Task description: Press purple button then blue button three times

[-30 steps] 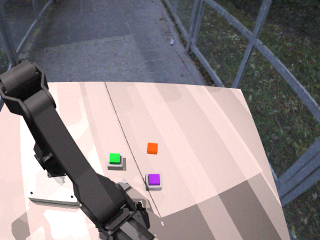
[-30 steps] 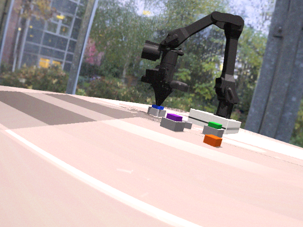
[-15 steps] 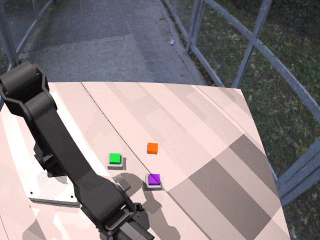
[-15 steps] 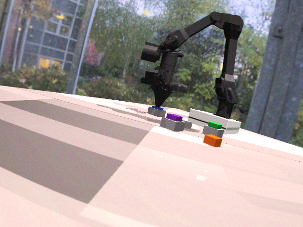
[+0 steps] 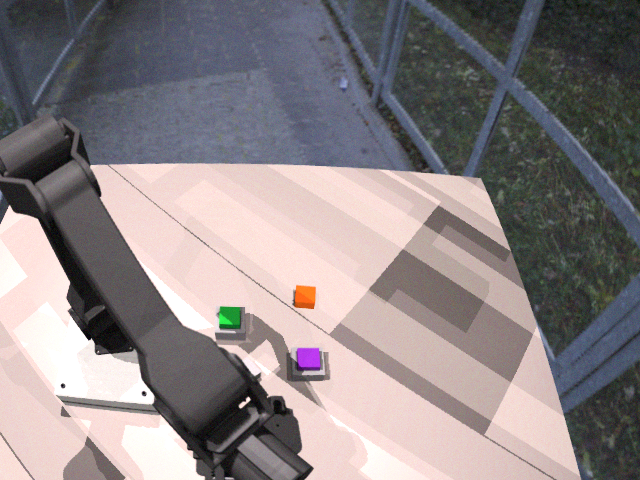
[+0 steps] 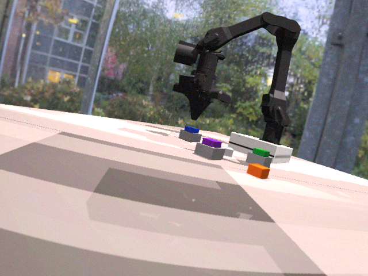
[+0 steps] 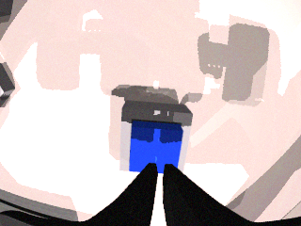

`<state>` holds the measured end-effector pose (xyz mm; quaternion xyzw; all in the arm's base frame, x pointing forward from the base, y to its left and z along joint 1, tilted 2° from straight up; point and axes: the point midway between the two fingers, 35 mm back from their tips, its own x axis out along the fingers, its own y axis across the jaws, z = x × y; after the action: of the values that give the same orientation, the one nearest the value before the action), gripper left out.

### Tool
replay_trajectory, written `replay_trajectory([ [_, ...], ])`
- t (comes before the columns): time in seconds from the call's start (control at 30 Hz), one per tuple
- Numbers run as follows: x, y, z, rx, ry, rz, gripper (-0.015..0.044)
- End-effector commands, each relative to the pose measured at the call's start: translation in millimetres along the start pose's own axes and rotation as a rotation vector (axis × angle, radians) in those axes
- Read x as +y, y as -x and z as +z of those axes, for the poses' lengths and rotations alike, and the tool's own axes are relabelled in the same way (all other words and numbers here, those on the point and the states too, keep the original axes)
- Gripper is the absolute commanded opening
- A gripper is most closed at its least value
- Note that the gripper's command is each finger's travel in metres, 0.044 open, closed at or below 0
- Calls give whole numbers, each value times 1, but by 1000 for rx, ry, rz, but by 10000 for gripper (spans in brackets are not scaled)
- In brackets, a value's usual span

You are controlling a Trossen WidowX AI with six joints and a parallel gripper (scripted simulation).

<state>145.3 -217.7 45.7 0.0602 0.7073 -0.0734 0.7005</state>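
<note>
The blue button (image 6: 191, 129) (image 7: 155, 153) stands up out of its grey base; the top view does not show it. My gripper (image 6: 194, 118) (image 7: 159, 170) is shut and empty, with its tips a little above the blue button and not touching it. In the top view the fingers are out of view. The purple button (image 5: 308, 358) (image 6: 211, 142) stands raised on its grey base, beside the blue one, and nothing touches it.
A green button (image 5: 230, 317) (image 6: 261, 152) on a grey base is nearer the arm's white base plate (image 5: 103, 379) (image 6: 282, 154). An orange block (image 5: 305, 297) (image 6: 257, 171) lies near the green button. A small light grey block (image 5: 252, 368) (image 6: 228, 152) lies near the purple button.
</note>
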Motion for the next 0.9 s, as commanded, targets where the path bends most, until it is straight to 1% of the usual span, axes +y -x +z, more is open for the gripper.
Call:
replay_trajectory([
  [0.0, 1, -1, -1, 6, 2, 2, 20],
  [0.63, 1, -32, -1, 7, 2, 2, 20],
  [0.87, 1, -33, -2, 7, 2, 2, 20],
])
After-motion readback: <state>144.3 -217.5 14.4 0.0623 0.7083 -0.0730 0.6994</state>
